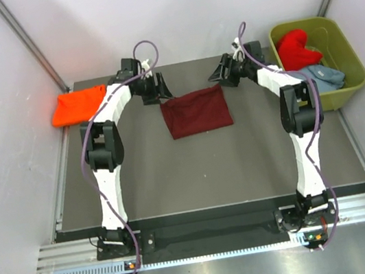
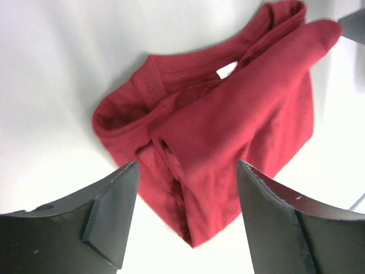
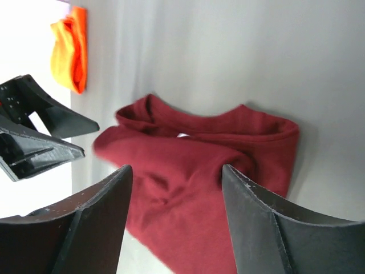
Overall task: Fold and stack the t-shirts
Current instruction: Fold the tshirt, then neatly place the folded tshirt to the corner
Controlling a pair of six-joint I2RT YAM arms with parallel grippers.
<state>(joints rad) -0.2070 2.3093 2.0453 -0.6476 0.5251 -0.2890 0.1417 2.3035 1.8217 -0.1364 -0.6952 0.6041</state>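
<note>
**Top external view.** The dark maroon t-shirt point(image 1: 196, 112) lies folded into a rough rectangle on the grey tabletop point(image 1: 208, 167), close to the middle of the far edge. The left claw point(image 1: 161, 88) hangs just above its far left corner and the right claw point(image 1: 219, 72) just beyond its far right corner. Both have their fingers spread and neither holds any cloth. The bright orange t-shirt point(image 1: 79, 105) lies folded at the far left corner, reaching over the left edge. At the far right corner stands the olive-green plastic tub point(image 1: 348, 51). Inside it, the bright red t-shirt point(image 1: 294, 50) is bunched at the far end and the pale grey-blue t-shirt point(image 1: 324, 77) is crumpled nearer the front.

**Left wrist view.** The maroon t-shirt point(image 2: 228, 131) fills the middle, its collar turned up and its layers loosely doubled over. A small white neck label point(image 2: 228, 71) shows inside the collar, and no writing on it can be read. The left claw point(image 2: 185, 188) stands wide apart above the cloth, with nothing between its fingers.

**Right wrist view.** The right claw point(image 3: 177, 177) is also spread apart, over the maroon t-shirt point(image 3: 199, 194). A sliver of the white label point(image 3: 182, 135) peeps from the neckline, too small to read. The left claw point(image 3: 40, 134) shows at the left, with the orange t-shirt point(image 3: 71, 48) beyond it.
</note>
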